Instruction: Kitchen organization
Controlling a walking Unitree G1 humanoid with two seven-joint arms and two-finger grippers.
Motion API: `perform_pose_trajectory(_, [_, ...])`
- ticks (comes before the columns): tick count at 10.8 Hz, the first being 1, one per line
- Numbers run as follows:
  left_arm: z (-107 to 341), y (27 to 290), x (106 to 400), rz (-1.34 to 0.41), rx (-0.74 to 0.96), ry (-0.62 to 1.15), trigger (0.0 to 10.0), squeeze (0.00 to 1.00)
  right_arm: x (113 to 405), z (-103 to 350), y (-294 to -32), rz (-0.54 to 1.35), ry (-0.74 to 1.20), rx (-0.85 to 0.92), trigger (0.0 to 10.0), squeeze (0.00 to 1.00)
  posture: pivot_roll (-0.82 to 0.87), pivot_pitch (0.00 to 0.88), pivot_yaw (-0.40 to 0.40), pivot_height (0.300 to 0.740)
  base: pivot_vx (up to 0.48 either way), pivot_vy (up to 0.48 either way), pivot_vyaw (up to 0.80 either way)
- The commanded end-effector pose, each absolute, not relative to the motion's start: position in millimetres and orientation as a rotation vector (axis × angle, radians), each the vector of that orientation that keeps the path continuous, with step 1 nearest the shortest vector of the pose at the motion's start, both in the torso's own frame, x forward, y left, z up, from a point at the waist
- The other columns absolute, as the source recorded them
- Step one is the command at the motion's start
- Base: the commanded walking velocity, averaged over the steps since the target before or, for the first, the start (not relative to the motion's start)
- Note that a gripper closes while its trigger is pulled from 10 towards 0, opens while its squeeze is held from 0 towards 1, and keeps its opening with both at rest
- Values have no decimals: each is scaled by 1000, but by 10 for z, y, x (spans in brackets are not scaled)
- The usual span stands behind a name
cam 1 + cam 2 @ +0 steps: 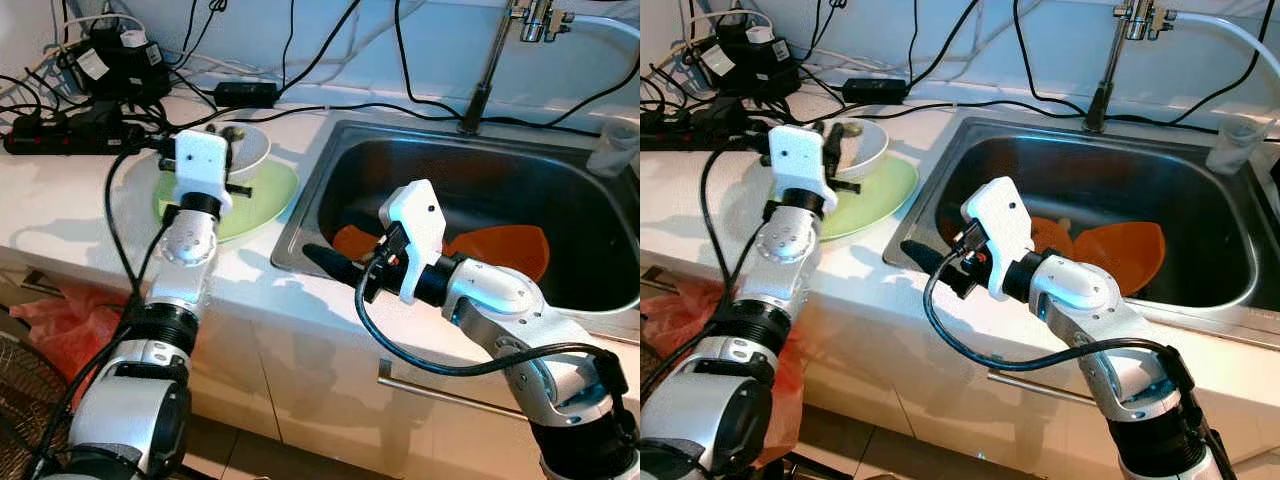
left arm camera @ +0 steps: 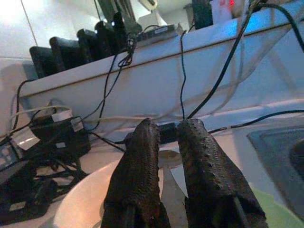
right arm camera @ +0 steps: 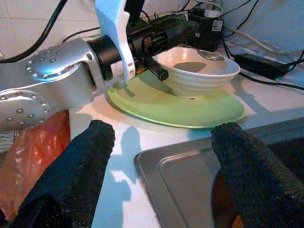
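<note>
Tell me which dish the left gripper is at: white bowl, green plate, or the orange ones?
The white bowl. The left gripper sits at its rim; the bowl stands on the green plate on the counter, while the orange dishes lie in the sink.

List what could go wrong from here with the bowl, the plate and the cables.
1. The left hand is over the white bowl but not holding it; the bowl could tip or slip when lifted.
2. The bowl sits on the green plate, which could get dragged along.
3. Black cables lie close behind the bowl and might snag the arm.
</note>
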State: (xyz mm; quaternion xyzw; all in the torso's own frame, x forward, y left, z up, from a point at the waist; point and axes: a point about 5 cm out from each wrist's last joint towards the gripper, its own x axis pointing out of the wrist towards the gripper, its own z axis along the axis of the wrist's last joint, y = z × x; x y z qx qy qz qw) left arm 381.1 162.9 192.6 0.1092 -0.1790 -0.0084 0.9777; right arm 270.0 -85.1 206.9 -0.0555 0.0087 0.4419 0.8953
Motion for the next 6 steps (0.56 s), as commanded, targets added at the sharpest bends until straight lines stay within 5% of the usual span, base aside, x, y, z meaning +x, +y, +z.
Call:
perform_pose_trajectory(1, [2043,1581,3810,-31,227,-415,0,0,2727,2127,-860,902,-13,-127,10000,0,-101,0,61,740,0,0,0])
perform_pose_trajectory(6, [2316,1205,3820,-168,185,-510,0,0,2758,2162,-968,796,-36,-144,10000,0,-146,0,109,740,0,0,0])
